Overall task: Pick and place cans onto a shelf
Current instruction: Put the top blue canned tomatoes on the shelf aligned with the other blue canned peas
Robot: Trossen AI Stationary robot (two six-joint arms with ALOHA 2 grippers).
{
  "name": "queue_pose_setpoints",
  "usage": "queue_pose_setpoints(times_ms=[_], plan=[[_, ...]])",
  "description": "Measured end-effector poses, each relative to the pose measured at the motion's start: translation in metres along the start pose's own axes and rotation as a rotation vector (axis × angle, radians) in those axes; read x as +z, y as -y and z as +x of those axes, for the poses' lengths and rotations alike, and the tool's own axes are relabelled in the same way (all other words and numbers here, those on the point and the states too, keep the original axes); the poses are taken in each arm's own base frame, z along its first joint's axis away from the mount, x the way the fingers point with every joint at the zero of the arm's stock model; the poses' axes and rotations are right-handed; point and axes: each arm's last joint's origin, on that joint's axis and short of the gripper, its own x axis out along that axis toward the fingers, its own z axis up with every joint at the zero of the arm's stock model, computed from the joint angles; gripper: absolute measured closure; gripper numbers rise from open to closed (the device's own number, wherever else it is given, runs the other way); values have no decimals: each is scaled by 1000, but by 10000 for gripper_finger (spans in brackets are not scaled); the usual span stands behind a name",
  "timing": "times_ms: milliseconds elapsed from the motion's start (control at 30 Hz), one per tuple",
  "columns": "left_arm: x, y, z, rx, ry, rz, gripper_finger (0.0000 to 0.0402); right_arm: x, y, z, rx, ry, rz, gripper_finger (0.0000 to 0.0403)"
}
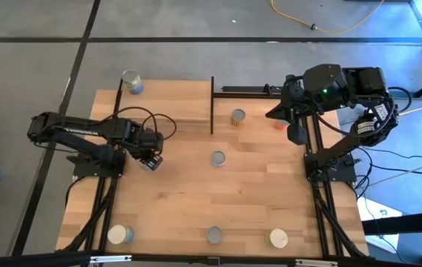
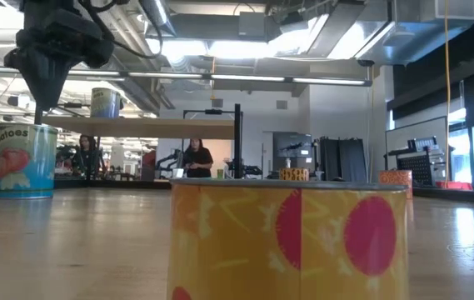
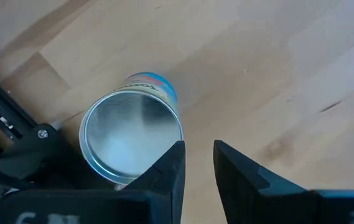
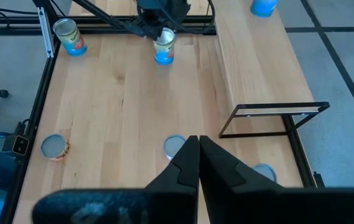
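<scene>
A blue-labelled can with a silver top (image 3: 131,140) stands upright on the tabletop at the left. My left gripper (image 3: 198,146) points down just above that can's rim, on its right side. Its fingers stand slightly apart with nothing between them. In the low view the gripper (image 2: 43,107) hangs a little above the can (image 2: 24,158). The shelf (image 1: 170,107) carries one can (image 1: 131,80) at its far left corner. More cans (image 1: 218,158) (image 1: 238,116) stand on the table. My right gripper (image 4: 198,149) waits shut, raised at the right edge.
Three cans (image 1: 119,235) (image 1: 214,235) (image 1: 278,238) stand along the near edge, and an orange one (image 1: 280,123) sits by the right arm. The shelf's black post (image 1: 212,104) rises mid-table. People stand in the room beyond the table (image 2: 195,157).
</scene>
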Motion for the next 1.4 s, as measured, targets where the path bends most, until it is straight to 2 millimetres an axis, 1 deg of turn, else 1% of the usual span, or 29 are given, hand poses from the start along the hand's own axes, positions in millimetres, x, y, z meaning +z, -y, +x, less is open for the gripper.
queue_pose_setpoints(times_ms=[233,567,833,1400], plan=[[-6,-3,13,56,-10,28,324,0,0,0,0,0,0,392],[-4,2,15,23,36,30,324,1,0,0,0,9,1,392],[-6,3,15,52,84,49,324,1,0,0,0,9,4,392],[-2,13,33,137,38,68,324,1,0,0,0,9,4,392]])
